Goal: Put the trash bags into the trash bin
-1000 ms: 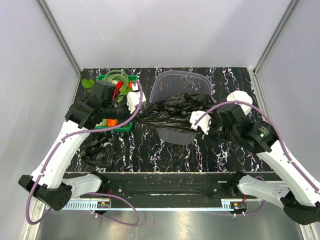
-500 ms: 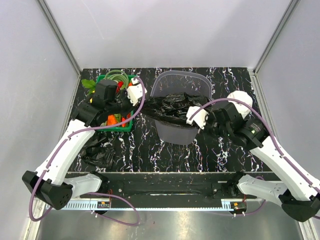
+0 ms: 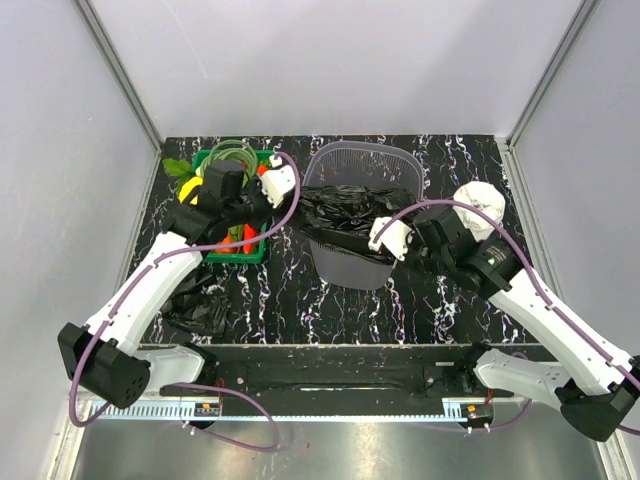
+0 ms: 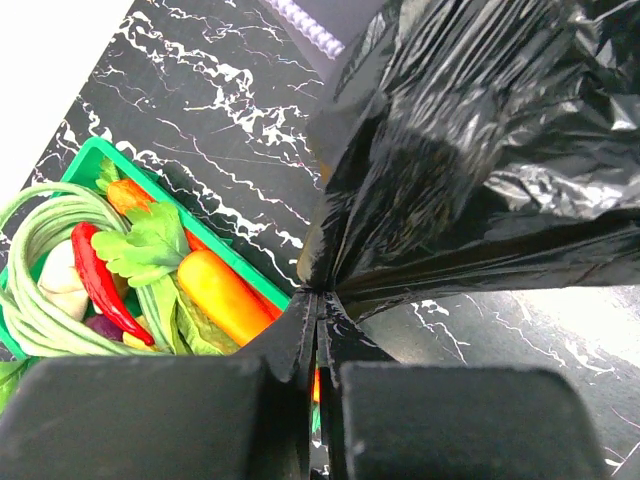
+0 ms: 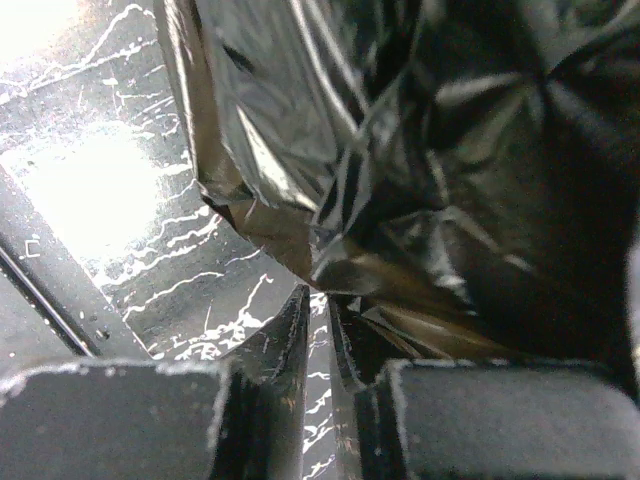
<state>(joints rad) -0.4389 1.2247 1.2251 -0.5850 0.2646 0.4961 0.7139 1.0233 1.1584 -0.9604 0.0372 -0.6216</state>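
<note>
Find left gripper [image 4: 318, 312] clenched tight, jaws pressed together on a pinched fold of the held trash bag [image 3: 345, 212]. See glossy black film fanning up and out from that pinch in the left wrist view. Place this gripper between the green crate [image 3: 240, 257] and the left rim of the trash bin [image 3: 360, 150], just beside that rim.

Find right gripper [image 5: 320, 300] at the opposite end of the same bag, near the bin's front right rim. Read its jaws as a narrow slit apart, with marbled table [image 3: 300, 290] showing through the slit. See a crumpled fold of film reaching down to the fingertips [image 5: 285, 335]; cannot tell whether that fold is pinched or merely resting there.

Record held trash bag lying across the bin's mouth from left to right, bulk sagging inside the rim, left end spilling over the rim toward the left gripper. Record bin upright at the back centre of the table.

Note loose trash bag [image 3: 195, 305] crumpled on the table at front left, beneath the left arm [image 3: 150, 285], well apart from the bin and touched by neither gripper. Note vegetables [image 4: 215, 290] filling the crate: red chilli, orange piece, green leaves. Note white roll [image 3: 482, 197] right of the bin, partly behind the right arm [image 3: 530, 300].
</note>
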